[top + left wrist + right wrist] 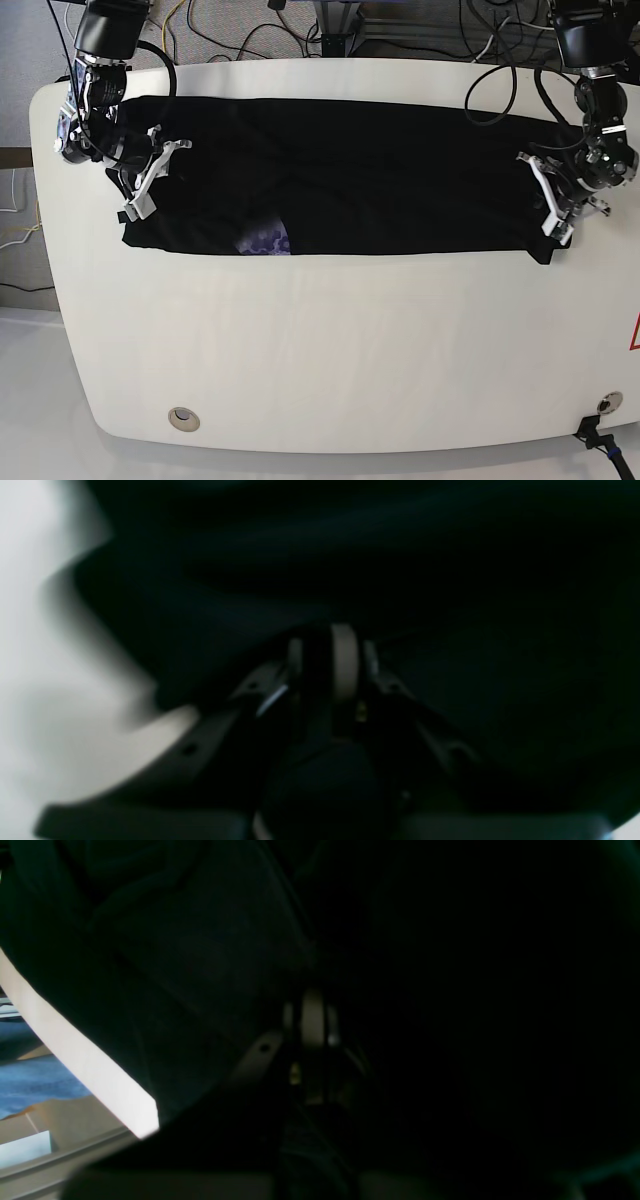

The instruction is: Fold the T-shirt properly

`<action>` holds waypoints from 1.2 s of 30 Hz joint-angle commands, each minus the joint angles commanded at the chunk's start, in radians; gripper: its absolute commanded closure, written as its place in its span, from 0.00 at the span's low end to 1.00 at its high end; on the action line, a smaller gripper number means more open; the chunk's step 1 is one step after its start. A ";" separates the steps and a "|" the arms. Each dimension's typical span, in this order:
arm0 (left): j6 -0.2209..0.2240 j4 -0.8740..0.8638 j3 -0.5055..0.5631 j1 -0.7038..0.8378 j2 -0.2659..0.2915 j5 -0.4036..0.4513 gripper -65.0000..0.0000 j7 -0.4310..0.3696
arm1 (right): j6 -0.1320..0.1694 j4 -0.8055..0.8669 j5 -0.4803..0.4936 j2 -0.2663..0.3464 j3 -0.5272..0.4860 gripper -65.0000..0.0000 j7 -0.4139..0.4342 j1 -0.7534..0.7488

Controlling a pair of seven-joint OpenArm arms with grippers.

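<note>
The black T-shirt (350,185) lies as a long, wide band across the far half of the white table (330,340). A small patch of its purple-blue print (265,240) shows at its near edge. My left gripper (551,222) is at the band's right end, shut on its near corner. In the left wrist view its fingers (345,665) are pinched on dark cloth (350,555). My right gripper (136,203) is at the band's left end, shut on the cloth. In the right wrist view it (310,1015) is buried in black cloth (175,955).
Cables (300,30) run along the table's far edge. Two round holes (183,418) (605,403) sit near the front corners. A red mark (635,335) is at the right edge. The right wrist view shows the table edge (80,1060) over grey-brown floor and a person's blue jeans (35,1085).
</note>
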 joint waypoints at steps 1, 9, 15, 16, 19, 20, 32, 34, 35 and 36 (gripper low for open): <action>0.000 0.003 -0.043 -0.003 0.000 -0.002 0.69 0.031 | 0.000 0.000 0.000 -0.008 0.000 1.00 0.000 0.000; 0.000 -0.075 -0.244 -0.026 -0.035 -0.224 0.49 0.222 | 0.000 0.000 0.000 -0.012 -0.071 1.00 0.006 0.005; 0.000 -0.219 -0.242 -0.018 -0.037 -0.348 0.49 0.221 | -0.002 0.000 0.000 -0.012 -0.126 1.00 0.052 0.003; 0.000 -0.235 -0.242 -0.018 -0.037 -0.356 0.49 0.219 | -0.002 0.000 0.000 -0.012 -0.126 1.00 0.052 0.003; 0.000 -0.258 -0.242 -0.020 -0.037 -0.359 0.49 0.216 | -0.002 0.000 -0.002 -0.011 -0.124 1.00 0.052 0.003; 0.000 -0.259 -0.242 -0.021 -0.037 -0.358 0.49 0.215 | -0.002 0.000 -0.002 -0.009 -0.123 1.00 0.052 0.002; 0.000 -0.324 -0.180 -0.023 -0.084 -0.354 0.49 0.147 | -0.002 -0.021 -0.002 0.061 -0.121 1.00 0.052 0.002; 0.000 -0.347 -0.143 -0.025 -0.084 -0.358 0.49 0.137 | 0.002 -0.054 -0.002 0.075 -0.123 1.00 0.057 0.005; 0.000 -0.351 -0.133 -0.025 -0.081 -0.358 0.49 0.121 | 0.003 -0.064 -0.002 0.077 -0.124 1.00 0.066 0.005; 0.000 -0.353 -0.118 -0.025 -0.081 -0.356 0.49 0.112 | 0.003 -0.066 -0.002 0.078 -0.124 1.00 0.075 0.003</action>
